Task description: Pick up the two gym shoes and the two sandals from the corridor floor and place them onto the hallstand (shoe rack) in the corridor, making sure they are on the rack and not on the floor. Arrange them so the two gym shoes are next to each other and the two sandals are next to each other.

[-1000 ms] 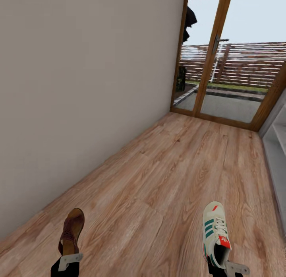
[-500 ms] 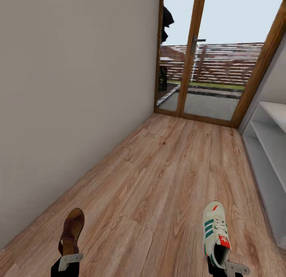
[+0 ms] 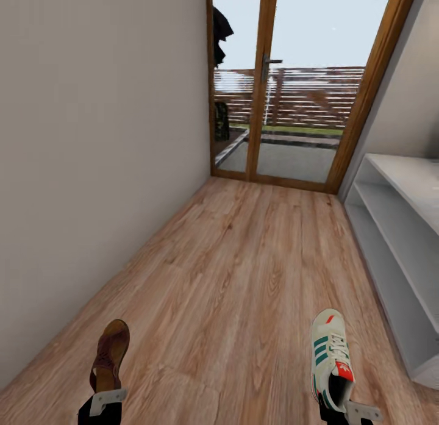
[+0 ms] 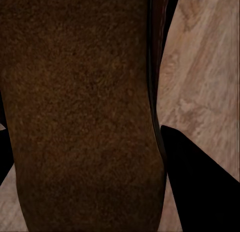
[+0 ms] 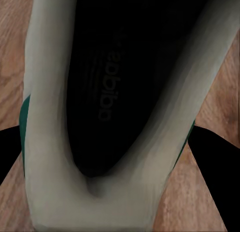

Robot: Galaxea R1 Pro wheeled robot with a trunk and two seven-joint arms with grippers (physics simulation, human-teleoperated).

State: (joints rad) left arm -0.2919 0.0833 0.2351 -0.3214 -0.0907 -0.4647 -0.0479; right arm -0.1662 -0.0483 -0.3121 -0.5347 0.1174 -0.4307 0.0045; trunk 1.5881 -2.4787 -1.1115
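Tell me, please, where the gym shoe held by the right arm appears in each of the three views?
Head view: the gym shoe is at lower right, toe pointing away, heel at the right pincer.
Right wrist view: its dark opening and pale collar take up the middle.
Left wrist view: not in it.
Shared landmark: the wood-plank corridor floor.

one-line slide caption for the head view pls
Left gripper carries a sandal, right gripper a gym shoe, over the corridor floor beside the pale rack.
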